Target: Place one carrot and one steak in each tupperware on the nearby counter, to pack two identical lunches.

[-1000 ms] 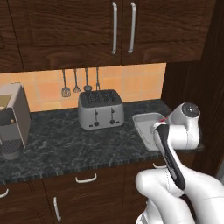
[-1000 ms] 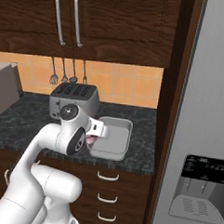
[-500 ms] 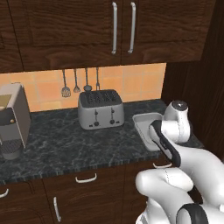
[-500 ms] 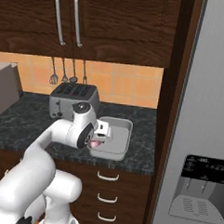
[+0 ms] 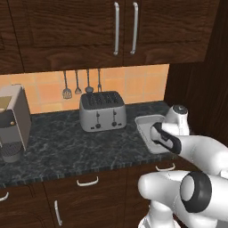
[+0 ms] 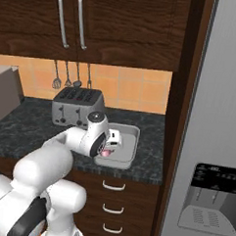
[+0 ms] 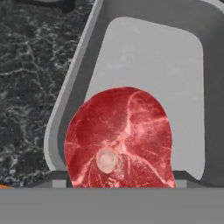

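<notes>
Holding my gripper (image 6: 107,150) over the near end of the tupperware (image 6: 130,140), w/ the steak (image 7: 119,138) pinched between the fingers, red-pink, hanging above the tray floor. In hand view the steak covers the near part of the tray; pale floor beyond it bare. A sliver of orange sits at the bottom-left edge of hand view, can't tell what it is. Vs 1 s ago: my arm has swung fwd and down toward the tray; hand was beside the tray's near-left corner, now it's over the tray. Tray itself hasn't shifted, on the counter (image 5: 67,147) just right of the toaster (image 5: 102,111). From left base view my wrist hides most of the tupperware (image 5: 144,122); grip not visible there.
</notes>
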